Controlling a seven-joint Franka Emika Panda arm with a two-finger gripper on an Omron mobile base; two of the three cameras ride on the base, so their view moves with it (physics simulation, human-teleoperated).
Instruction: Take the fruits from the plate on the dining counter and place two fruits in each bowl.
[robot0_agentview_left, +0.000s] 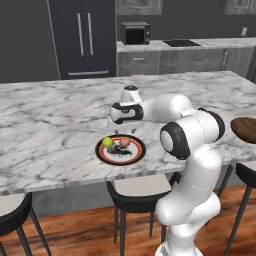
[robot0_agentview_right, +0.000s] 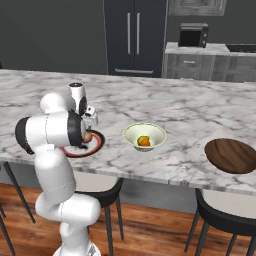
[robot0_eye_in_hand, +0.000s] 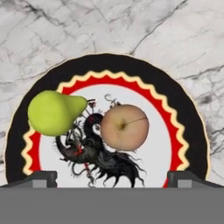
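The black-rimmed plate (robot0_agentview_left: 140, 153) (robot0_agentview_right: 98, 144) (robot0_eye_in_hand: 131, 65) lies on the dining counter (robot0_agentview_left: 50, 115) near its front edge. On it rest a yellow-green fruit (robot0_agentview_left: 107, 142) (robot0_eye_in_hand: 54, 112) and a tan-brown fruit (robot0_agentview_left: 124, 142) (robot0_agentview_right: 87, 136) (robot0_eye_in_hand: 124, 127), side by side and apart. My gripper (robot0_agentview_left: 122, 131) (robot0_agentview_right: 89, 126) (robot0_eye_in_hand: 113, 179) hangs open a little above the plate, fingers pointing down, with nothing between them. The cream-green bowl (robot0_agentview_right: 131, 131) to the right holds the orange fruit (robot0_agentview_right: 145, 143) and the bright green fruit (robot0_agentview_right: 142, 138). The dark wooden bowl (robot0_agentview_left: 245, 130) (robot0_agentview_right: 234, 156) stands further right, with no fruit visible in it.
Black stools (robot0_agentview_left: 137, 192) (robot0_agentview_right: 225, 220) stand under the counter's front edge. Beyond the counter are dark cabinets, a fridge (robot0_agentview_left: 84, 37) and a microwave (robot0_agentview_left: 135, 33). My own arm hides part of the plate in the right base view.
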